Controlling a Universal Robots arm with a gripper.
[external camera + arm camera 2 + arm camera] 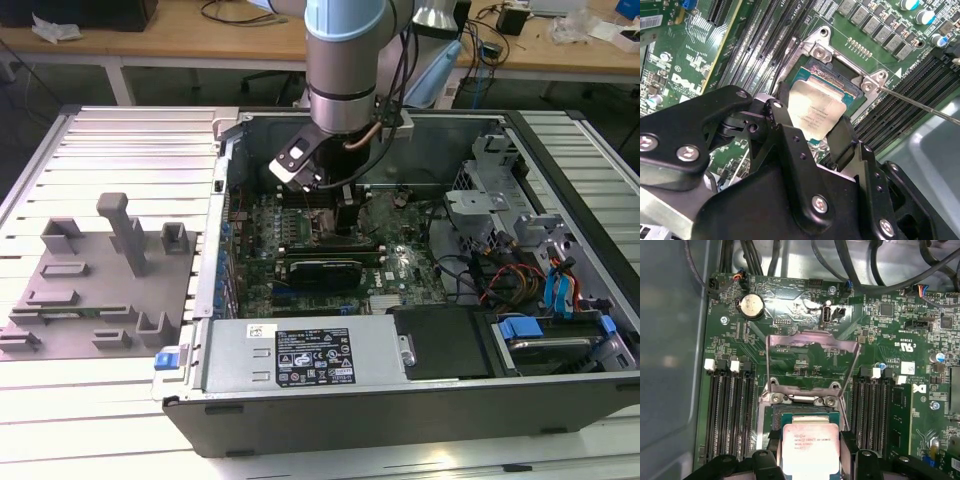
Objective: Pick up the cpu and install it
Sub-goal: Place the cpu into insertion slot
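cpu [810, 450] pinched by two opposite edges between the black fingers [842, 135] of the gripper [812, 117]; jaws closed only to chip width. Silver lid faces up. Chip sits directly over the socket [805, 412], slightly tilted in the second wrist view; seated or not, cannot tell. Load plate [812, 352] beyond the socket stands hinged open. Memory slots [730, 410] flank the socket.

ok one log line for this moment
gripper: shut on silver-topped square cpu | position: over open motherboard socket | metal load plate: open | seated: cannot tell
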